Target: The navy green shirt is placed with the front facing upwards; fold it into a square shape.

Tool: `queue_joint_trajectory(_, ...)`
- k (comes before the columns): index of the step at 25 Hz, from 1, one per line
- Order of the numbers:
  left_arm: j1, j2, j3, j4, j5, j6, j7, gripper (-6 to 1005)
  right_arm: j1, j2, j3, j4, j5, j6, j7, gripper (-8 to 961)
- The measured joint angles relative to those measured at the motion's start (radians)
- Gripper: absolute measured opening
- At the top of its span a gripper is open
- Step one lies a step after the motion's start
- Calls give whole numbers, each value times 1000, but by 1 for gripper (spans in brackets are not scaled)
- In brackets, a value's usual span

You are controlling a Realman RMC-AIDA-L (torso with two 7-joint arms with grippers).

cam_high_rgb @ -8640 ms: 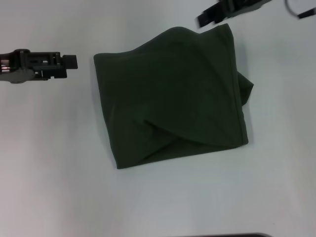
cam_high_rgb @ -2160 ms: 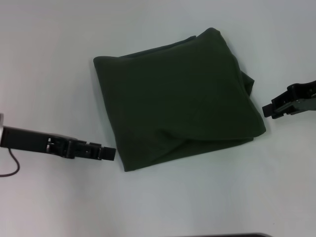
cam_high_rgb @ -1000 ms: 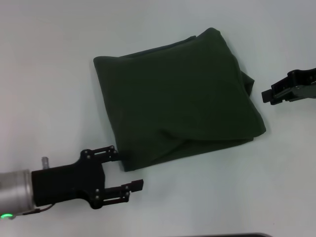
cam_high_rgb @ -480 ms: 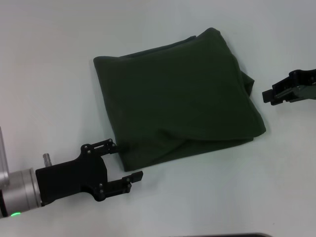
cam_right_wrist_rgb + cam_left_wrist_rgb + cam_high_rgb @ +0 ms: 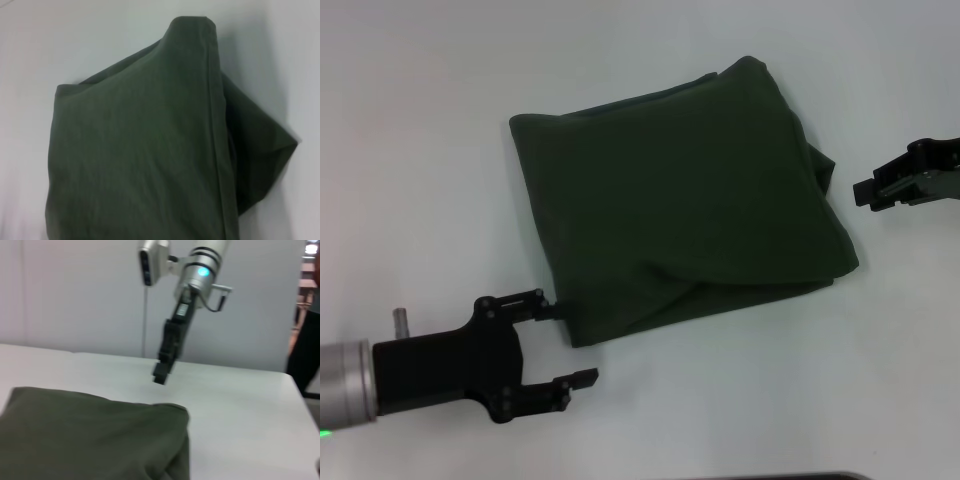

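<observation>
The navy green shirt lies folded into a rough square in the middle of the white table, plain side up, with a loose fold bulging at its right edge. It also fills the lower left of the left wrist view and most of the right wrist view. My left gripper is open at the shirt's near left corner. One finger reaches the cloth's edge, the other lies over bare table. My right gripper hovers partly open just off the shirt's right side, and also shows in the left wrist view.
White table surrounds the shirt on all sides. A dark edge shows at the very front. A pale wall stands behind the table, and a dark figure stands at its far end.
My left gripper has drawn slightly toward the near edge and its jaws have closed a little at the shirt's corner. The right gripper has moved across and down, and the shirt has barely moved.
</observation>
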Motion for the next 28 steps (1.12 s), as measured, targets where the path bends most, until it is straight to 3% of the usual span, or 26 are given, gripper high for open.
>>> queue_joint_trajectory(5,4,-5,100,171,47,17,-200,684,2,-1,0,9,0,5,0,277)
queue_joint_trajectory(9,-14,-6,167,213,45,-5,-299,681,4,-2,0,22,0,18,0,277)
queue_joint_trajectory(14,-25,-6,201,185,13,-54,-262,676,3,-3,0,26,0,25,-2,277)
queue_joint_trajectory(23,-45,-6,205,34,-79,-167,-77,668,1,-4,0,26,0,26,-3,275)
queue_joint_trajectory(28,-35,-6,204,22,-104,-179,-7,664,0,-7,0,26,0,26,0,276)
